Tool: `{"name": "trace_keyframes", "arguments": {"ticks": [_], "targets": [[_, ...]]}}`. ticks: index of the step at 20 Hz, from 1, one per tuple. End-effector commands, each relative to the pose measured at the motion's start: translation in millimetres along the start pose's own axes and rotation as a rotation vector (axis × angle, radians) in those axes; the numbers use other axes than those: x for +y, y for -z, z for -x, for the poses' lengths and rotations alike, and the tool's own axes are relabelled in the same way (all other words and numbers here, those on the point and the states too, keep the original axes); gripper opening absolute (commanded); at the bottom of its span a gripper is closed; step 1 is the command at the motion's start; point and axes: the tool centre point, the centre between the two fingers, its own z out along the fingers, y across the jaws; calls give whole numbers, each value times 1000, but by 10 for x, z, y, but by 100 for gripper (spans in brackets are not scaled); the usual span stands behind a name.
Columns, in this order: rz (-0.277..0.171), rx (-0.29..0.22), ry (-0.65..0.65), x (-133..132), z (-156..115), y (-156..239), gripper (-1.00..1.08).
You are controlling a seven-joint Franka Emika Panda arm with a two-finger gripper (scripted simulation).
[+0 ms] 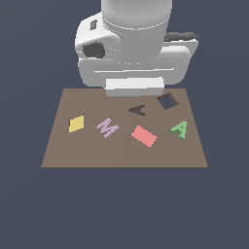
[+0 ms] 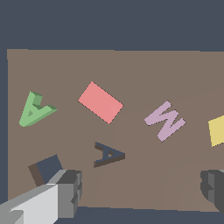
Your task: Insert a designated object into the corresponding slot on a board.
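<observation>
Green A (image 1: 179, 129) on board (image 1: 63, 151), well apart from gripper (image 2: 140, 190); fingers (image 2: 70, 188) spread wide, holding nothing

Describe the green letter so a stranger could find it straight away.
Start at the flat brown board. On the exterior view's right, beyond the red rectangle, stands a raised green A-shaped block. The dark A-shaped cutout is sunken; the pink M is another letter.

The board (image 1: 73, 155) looks flat, matt brown, smooth and without grain. The green A (image 1: 180, 129), pink M (image 1: 107, 127) and red rectangle (image 1: 144, 136) look like matt plastic. The arm's white shell (image 1: 131, 48) has a soft sheen.
</observation>
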Motion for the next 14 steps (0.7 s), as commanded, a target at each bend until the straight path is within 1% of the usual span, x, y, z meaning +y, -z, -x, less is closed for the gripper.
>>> {"name": "trace_keyframes", "arguments": {"ticks": [1,8,14], "targets": [[0,0,0,0,0,0,100],[0,1,-23,-57,8,-39,100],[1,4,-81,-196,20,-134,100]]}}
